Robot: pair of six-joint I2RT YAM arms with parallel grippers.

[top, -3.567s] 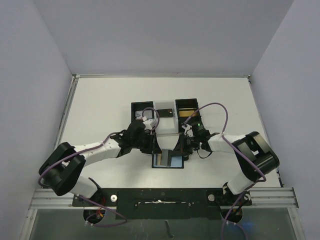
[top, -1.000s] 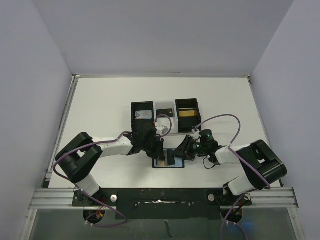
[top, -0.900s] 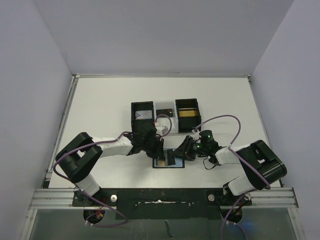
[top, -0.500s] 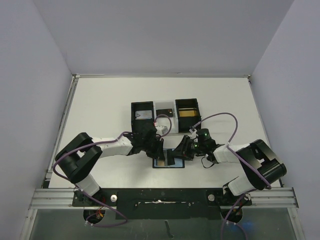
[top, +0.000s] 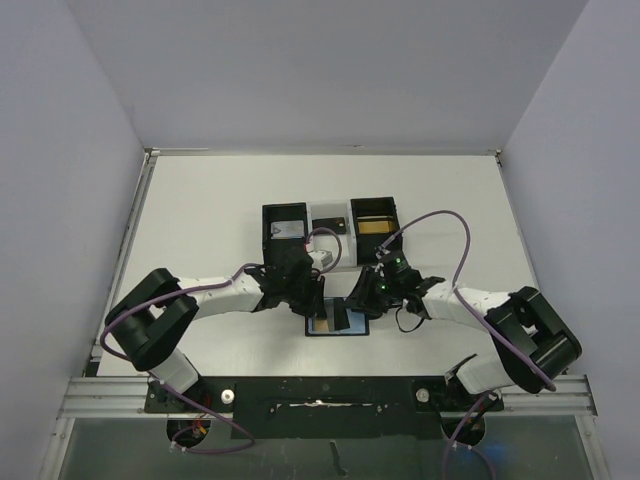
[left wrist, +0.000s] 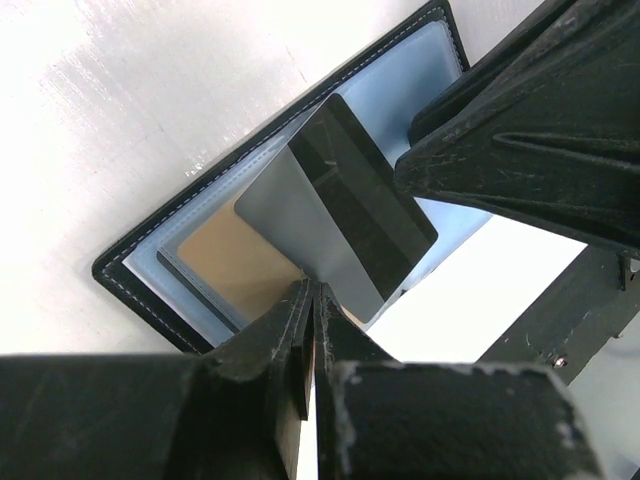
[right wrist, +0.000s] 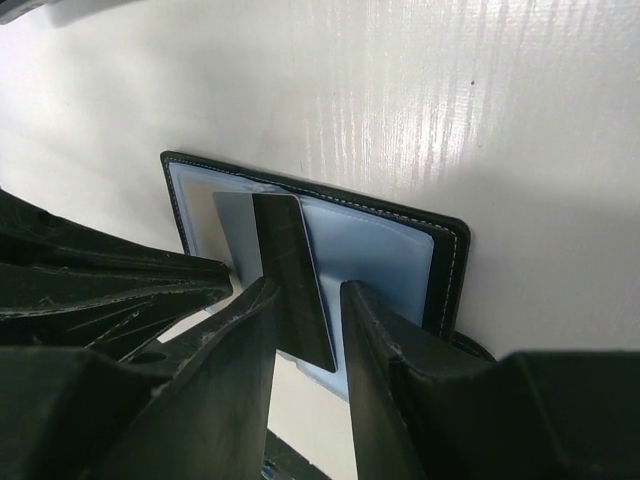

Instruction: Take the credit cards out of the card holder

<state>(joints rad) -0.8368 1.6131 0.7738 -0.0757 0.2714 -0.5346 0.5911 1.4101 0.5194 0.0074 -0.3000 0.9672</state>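
Card holder [left wrist: 140, 285] lying open, grey card [left wrist: 330, 215] tilted half out of it, gold card [left wrist: 225, 265] flat in its pocket, left claw [left wrist: 312, 300] shut with tips down on holder, right claw [right wrist: 305, 292] parted astride grey card.

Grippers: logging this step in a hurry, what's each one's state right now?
Left gripper: shut, tips at the open black bifold card holder.
Right gripper: jaws straddle the tilted grey black-striped card; grip cannot be told.
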